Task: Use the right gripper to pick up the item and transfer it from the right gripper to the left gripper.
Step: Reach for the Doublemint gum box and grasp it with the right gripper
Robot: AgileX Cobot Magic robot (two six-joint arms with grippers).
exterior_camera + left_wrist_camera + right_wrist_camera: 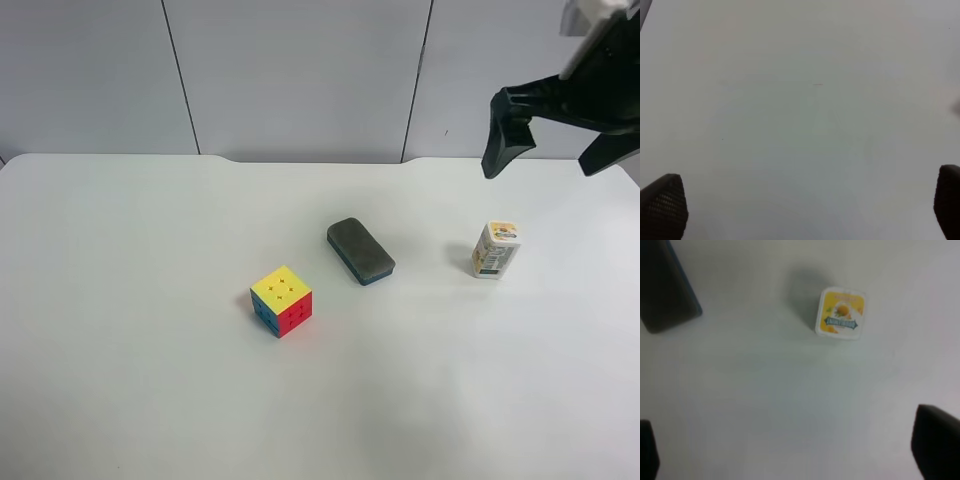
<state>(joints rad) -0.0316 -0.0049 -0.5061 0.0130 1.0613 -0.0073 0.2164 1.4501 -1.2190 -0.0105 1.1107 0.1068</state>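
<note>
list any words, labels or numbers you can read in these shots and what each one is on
No text here is clear enough to quote.
drink carton, top face: a dark banner of lettering under the orange fruit print, too blurred to read.
Same carton, side panel in the exterior high view: dark print, too small to read.
puzzle cube: small marks on the stickers, not legible.
eraser block: no text visible.

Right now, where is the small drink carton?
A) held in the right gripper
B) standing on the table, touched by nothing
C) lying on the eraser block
B: the drink carton stands on the white table, and the open right gripper is well apart from it.
</note>
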